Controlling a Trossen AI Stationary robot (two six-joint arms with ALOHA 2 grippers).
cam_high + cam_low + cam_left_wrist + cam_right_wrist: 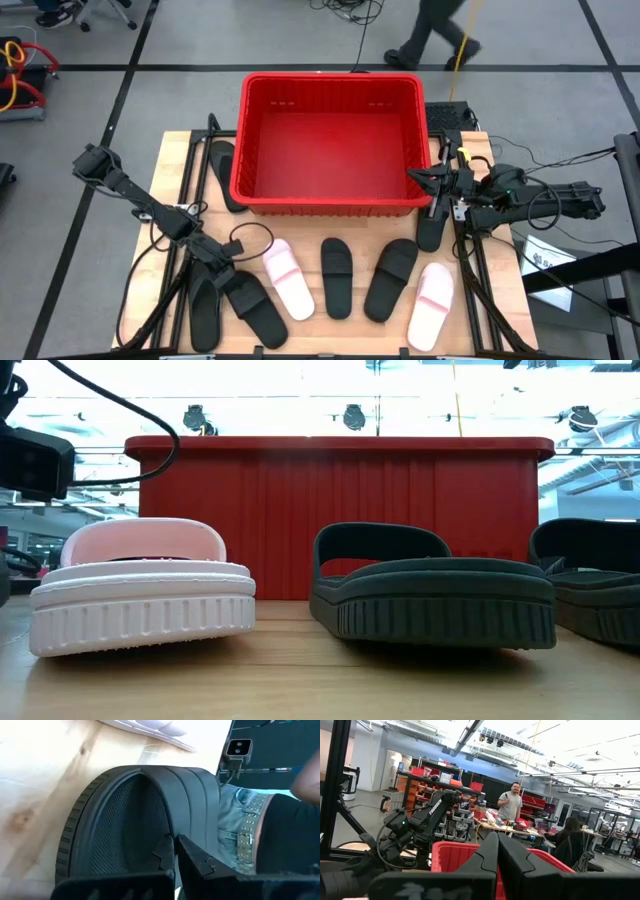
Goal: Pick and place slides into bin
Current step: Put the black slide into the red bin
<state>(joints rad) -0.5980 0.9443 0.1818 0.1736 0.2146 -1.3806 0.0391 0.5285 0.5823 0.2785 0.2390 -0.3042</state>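
Note:
The red bin [330, 145] stands at the table's far middle and is empty inside; it also shows in the low view [340, 510]. Several slides lie in a row along the near edge: a black thong [205, 312], a black slide [258, 308], a pale pink one [288, 280], two black ones [336, 277] [392, 278] and another pale pink one [431, 305]. My left gripper [230, 275] is shut on the black slide [125, 820]. My right gripper [425, 180] is shut and empty beside the bin's near right corner. My left gripper pinches the edge of the black slide's strap [170, 831] between its two fingers, one finger [164, 854] on the footbed side and the other on the strap's outer side. The fingers slant down from the far left. Whether the sole is off the table I cannot tell.
One more black slide [222, 170] lies left of the bin, another [432, 228] near its right near corner under my right gripper. A person in jeans [240, 830] stands at the table's near edge. People show in the room beyond [511, 802].

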